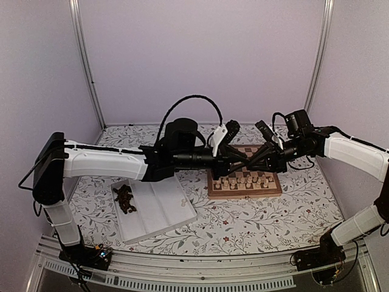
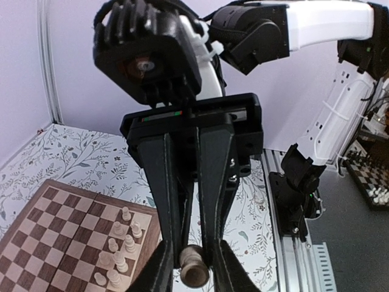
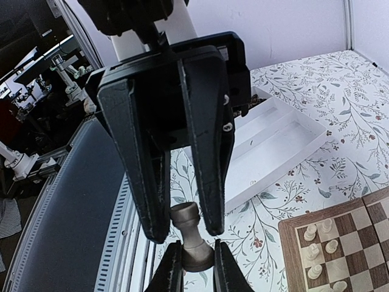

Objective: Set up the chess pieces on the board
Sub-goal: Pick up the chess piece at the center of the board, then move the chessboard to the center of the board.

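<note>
Chessman point(image 3: 189, 240), rook-shaped with a flared head, a narrow waist and a wide round foot, hangs in the air between two grippers that meet tip to tip above the chessboard point(image 1: 243, 195), resting on no surface. The right gripper point(image 3: 196, 269) is clamped on its foot, one black fingertip against each side. The left gripper point(image 3: 183, 230) reaches in from the opposite way and its fingers point(image 3: 209, 182) flank the head; whether they press on it or only stand close cannot be told. The piece's long axis runs along the line joining the two grippers, foot toward the right one, head toward the left one, so it seems closer to level than upright. Its colour is hard to judge in shadow, a dull tan. It looks light, hard and smooth, likely to slip or swivel under a narrow pinch; the waist or the sides of the foot seem the surest hold. In the overhead view the arms hide it, over the far half of the chessboard, where pale pieces point(image 1: 243, 180) stand in the near rows. Left of the chessboard lies a white tray point(image 1: 164, 210) with a heap of dark pieces point(image 1: 124, 199) and one pale piece point(image 1: 182, 202).
</note>
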Robot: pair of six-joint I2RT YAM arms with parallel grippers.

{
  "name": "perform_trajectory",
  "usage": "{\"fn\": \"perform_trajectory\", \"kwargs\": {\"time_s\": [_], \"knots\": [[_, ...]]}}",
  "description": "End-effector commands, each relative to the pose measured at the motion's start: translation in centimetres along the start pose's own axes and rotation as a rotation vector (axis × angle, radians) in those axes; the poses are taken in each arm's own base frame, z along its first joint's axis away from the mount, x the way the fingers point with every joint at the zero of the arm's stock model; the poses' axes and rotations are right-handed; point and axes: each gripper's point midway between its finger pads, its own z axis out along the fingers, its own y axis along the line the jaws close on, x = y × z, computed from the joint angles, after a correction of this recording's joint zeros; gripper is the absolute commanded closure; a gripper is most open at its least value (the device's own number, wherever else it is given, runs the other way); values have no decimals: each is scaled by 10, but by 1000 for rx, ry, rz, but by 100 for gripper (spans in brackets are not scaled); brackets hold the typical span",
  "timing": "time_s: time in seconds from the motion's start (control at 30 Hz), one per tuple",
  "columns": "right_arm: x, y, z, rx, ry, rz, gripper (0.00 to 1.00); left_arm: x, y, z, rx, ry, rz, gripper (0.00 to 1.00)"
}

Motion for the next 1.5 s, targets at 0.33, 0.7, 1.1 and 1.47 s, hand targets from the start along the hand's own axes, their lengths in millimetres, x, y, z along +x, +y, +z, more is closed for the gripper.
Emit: {"fn": "perform_trajectory", "kwargs": {"time_s": [0.33,0.7,1.1,1.47], "knots": [[-2,-3,-8,42,-10,-14,80,2,-7,0,19,10,-10,95],[55,-131,-152,707,30,235,67,21,19,26,-64,176,18,95],[157,-194,-200,1107,307,417,80,45,58,76,-158,333,49,95],[227,-191,-167,939,437,602,96,60,74,98,-187,386,91,95]]}}
